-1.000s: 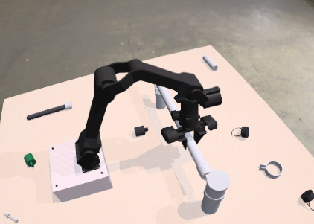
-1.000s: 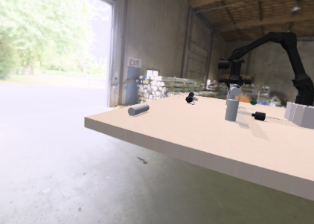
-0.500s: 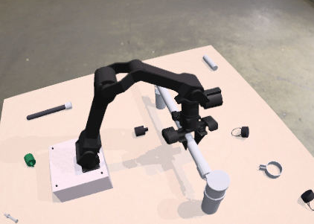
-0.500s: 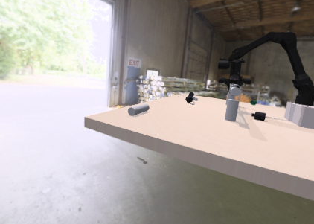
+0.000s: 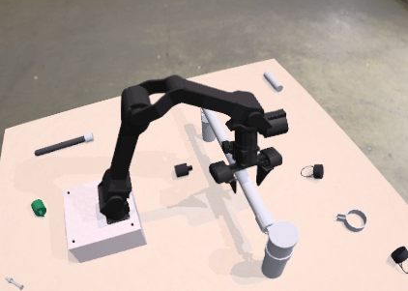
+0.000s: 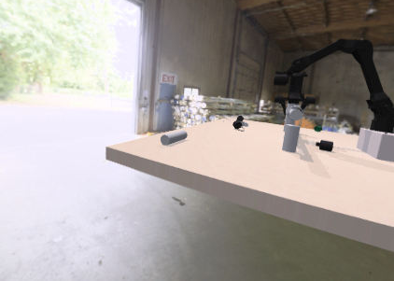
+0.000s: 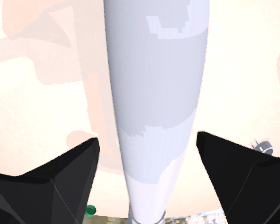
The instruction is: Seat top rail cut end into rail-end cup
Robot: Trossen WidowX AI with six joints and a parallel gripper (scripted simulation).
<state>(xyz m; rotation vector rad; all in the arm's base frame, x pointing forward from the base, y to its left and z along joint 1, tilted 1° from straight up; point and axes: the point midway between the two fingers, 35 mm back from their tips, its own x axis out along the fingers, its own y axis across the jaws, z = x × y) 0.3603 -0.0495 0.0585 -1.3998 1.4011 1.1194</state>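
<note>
The pale grey top rail (image 5: pixel 253 203) (image 7: pixel 156 91) runs from the small post with the loop cap (image 5: pixel 208 130) down to the big post (image 5: pixel 277 256) (image 6: pixel 289 138). The rail's near end meets the big post right at the post cap (image 5: pixel 284 233). The cup and band are too small to make out. My gripper (image 5: pixel 247 183) (image 7: pixel 148 141) (image 6: pixel 293 102) is open and straddles the rail at mid-length. In the wrist view there is a gap between each black finger and the rail.
A short grey tube (image 5: pixel 273 81) (image 6: pixel 174 137) lies at the far corner. A dark rod (image 5: pixel 63 145), a green cap (image 5: pixel 38 207), a black fitting (image 5: pixel 183 169) (image 6: pixel 325 145), a black ringed cap (image 5: pixel 314 172), a loose band ring (image 5: pixel 355 218) and the arm's base block (image 5: pixel 103 235) are on the table.
</note>
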